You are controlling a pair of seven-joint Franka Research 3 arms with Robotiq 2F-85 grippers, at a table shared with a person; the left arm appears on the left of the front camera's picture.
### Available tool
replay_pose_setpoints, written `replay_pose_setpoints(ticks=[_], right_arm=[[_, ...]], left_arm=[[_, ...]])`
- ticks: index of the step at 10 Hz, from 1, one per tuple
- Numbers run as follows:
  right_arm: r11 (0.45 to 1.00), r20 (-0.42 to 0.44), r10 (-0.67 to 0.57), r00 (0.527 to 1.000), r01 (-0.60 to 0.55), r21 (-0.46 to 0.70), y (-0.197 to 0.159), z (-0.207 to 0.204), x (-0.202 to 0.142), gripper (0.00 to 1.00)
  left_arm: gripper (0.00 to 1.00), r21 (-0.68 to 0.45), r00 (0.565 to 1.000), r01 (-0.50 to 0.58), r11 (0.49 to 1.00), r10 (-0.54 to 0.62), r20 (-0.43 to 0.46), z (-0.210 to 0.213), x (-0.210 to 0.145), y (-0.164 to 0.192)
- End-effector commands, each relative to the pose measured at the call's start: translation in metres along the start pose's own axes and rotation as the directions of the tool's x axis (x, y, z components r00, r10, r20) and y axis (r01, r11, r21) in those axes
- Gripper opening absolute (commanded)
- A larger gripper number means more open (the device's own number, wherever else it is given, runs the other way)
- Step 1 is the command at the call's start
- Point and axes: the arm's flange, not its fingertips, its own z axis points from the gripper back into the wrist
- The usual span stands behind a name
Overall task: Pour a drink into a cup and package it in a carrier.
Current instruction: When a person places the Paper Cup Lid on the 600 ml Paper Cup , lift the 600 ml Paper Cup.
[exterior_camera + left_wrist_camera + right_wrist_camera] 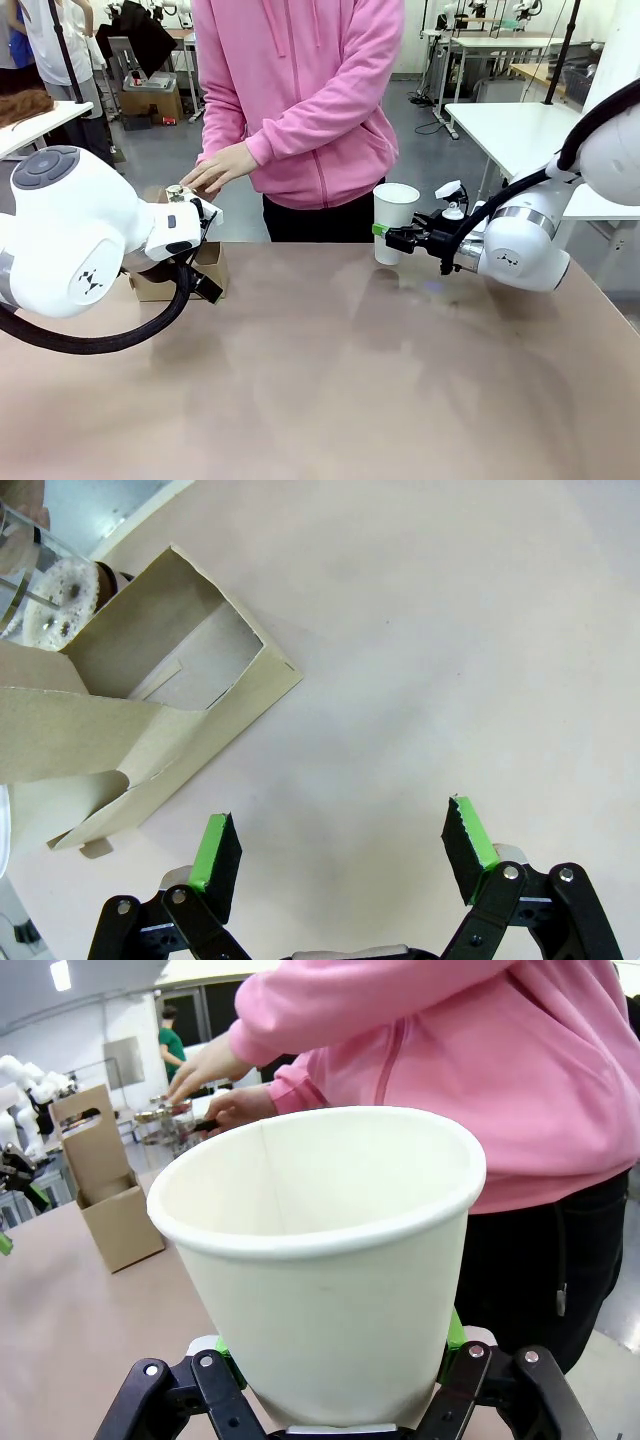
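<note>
The left end effector (340, 830) hangs over the tabletop (430, 630), its green pads (212, 848) spread wide with nothing between them. Ahead of it the brown cardboard carrier (150, 700) sits near the tabletop's edge, with a glass jug (45, 590) just behind it.

Brightness: all three views are bright and evenly lit.
Light source: overhead; a ceiling lamp (62, 974) glows in the top-left corner of the right wrist view.
Shadows: faint and soft-edged on the tabletop (330, 400), under the cup (394, 222) near the far edge and along the carrier (150, 710) in the left wrist view.
Glare: a small bluish sheen lies on the tabletop just beside the cup; the left arm (70, 250) looks slightly washed out.
Focus: the front view is sharp; in the right wrist view the room behind the cup is soft.
Distortion: the wide-angle wrist views enlarge the cup and stretch the picture corners.
</note>
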Motion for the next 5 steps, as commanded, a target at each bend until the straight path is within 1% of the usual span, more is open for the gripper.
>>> replay_pose_setpoints(ticks=[1,5], right_arm=[[1.000,0.013,-0.008,1.000,0.008,-0.013,0.0013,-0.0011,0.0037,0.80],[1.000,0.013,-0.008,1.000,0.008,-0.013,0.0013,-0.0011,0.0037,0.80]], left_arm=[[1.00,-0.002,1.000,-0.001,1.000,0.001,0.001,0.0004,-0.0001,0.0003],[1.00,-0.002,1.000,-0.001,1.000,0.001,0.001,0.0004,-0.0001,0.0003]])
